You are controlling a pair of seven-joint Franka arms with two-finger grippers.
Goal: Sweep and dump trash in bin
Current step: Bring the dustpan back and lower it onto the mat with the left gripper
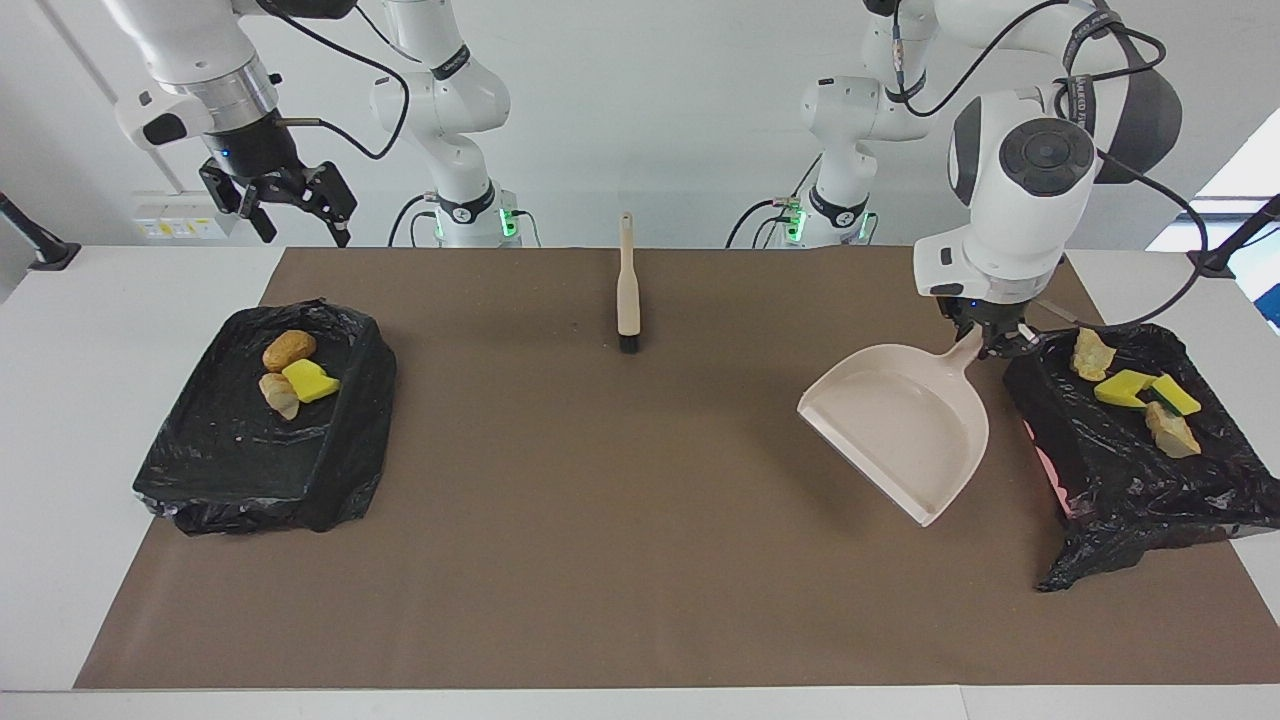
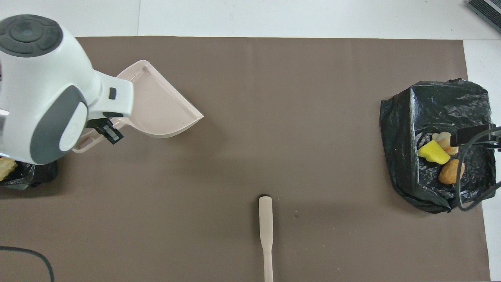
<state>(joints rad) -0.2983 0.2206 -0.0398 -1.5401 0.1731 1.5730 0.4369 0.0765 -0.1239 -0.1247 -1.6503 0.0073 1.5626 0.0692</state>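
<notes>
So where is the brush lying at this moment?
The brush lies alone on the brown mat, midway between the two arms' ends and near the robots' edge, nearer to the robots than the dustpan.

Bare mat (image 1: 600,520) between dustpan (image 1: 900,420), brush (image 1: 627,290).

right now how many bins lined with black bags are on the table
2. One black-bagged bin sits at the right arm's end of the table, the other bin at the left arm's end, beside the dustpan. Each holds scraps.
</notes>
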